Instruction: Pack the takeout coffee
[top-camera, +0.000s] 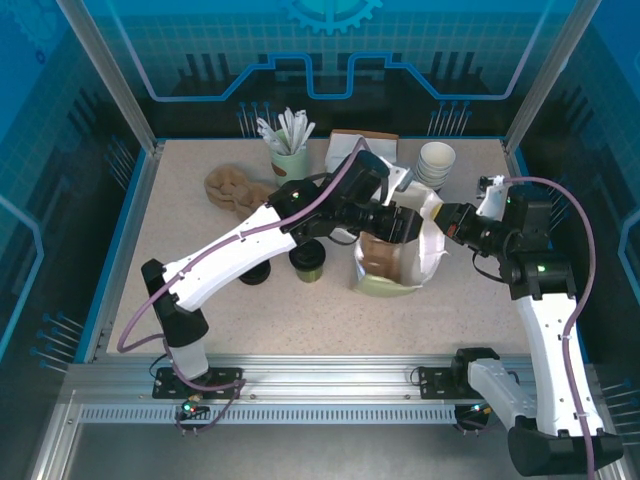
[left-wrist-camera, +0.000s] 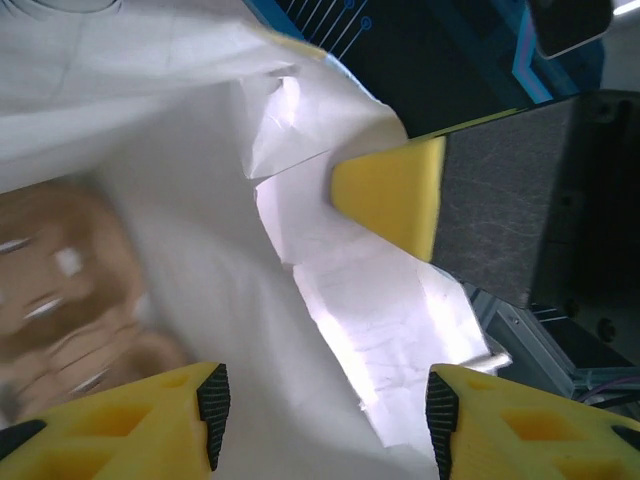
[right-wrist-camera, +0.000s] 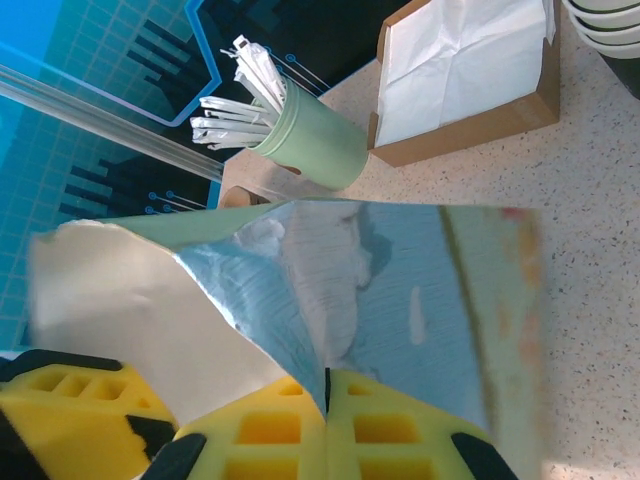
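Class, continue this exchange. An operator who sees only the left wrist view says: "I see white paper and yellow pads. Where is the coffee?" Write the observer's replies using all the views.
Observer: The takeout coffee stands on the table, outside the paper bag and to its left in the top view.
Operator: What holds the bag open?
Observer: The right end effector is shut on the bag's edge.
Operator: And where is my arm?
Observer: From above, the left end effector sits at the bag's mouth, apart from the coffee.
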